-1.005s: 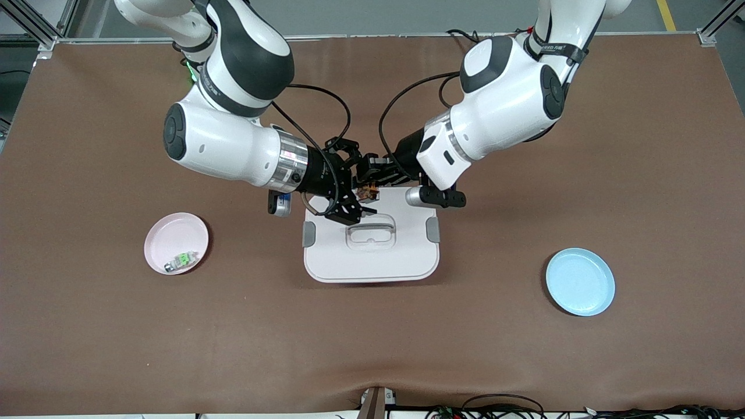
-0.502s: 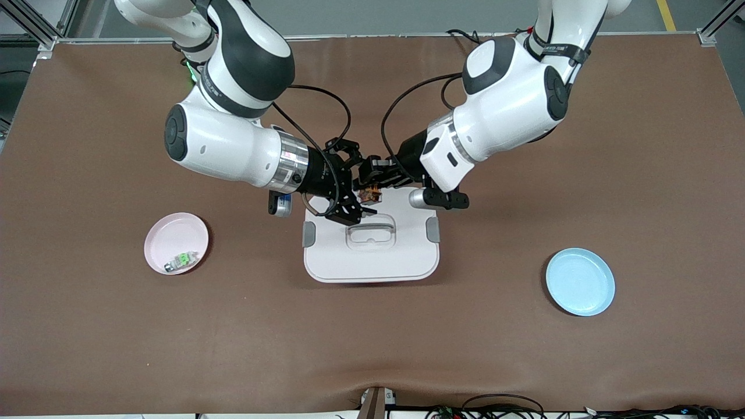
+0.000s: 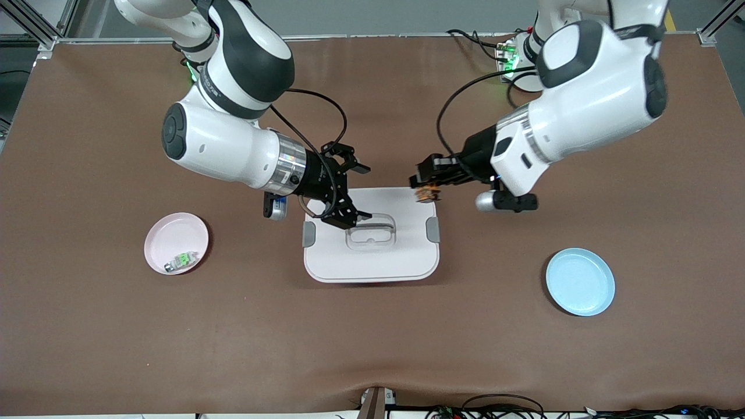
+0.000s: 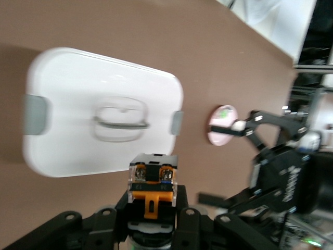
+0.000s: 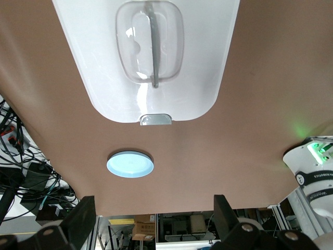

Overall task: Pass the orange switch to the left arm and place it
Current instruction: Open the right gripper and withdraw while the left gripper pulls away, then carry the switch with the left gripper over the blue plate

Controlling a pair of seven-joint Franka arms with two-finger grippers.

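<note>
The orange switch (image 3: 426,192) hangs in my left gripper (image 3: 428,189), which is shut on it over the corner of the white box (image 3: 372,262) toward the left arm's end. In the left wrist view the switch (image 4: 153,182) sits between the black fingers (image 4: 190,221) of the left gripper (image 4: 153,211), with the box (image 4: 78,104) below. My right gripper (image 3: 359,193) stands open and empty over the box's edge farthest from the front camera. In the right wrist view its fingers (image 5: 86,219) are spread wide above the box lid (image 5: 104,78).
A pink plate (image 3: 157,233) holding a green-and-clear component (image 3: 181,260) lies toward the right arm's end. A blue plate (image 3: 580,281) lies toward the left arm's end, nearer the front camera than the box. Both arms' cables hang above the table's middle.
My left gripper has pulled away from the right gripper toward its own end of the table, carrying the switch. The right gripper stays open over the box, barely shifted.
</note>
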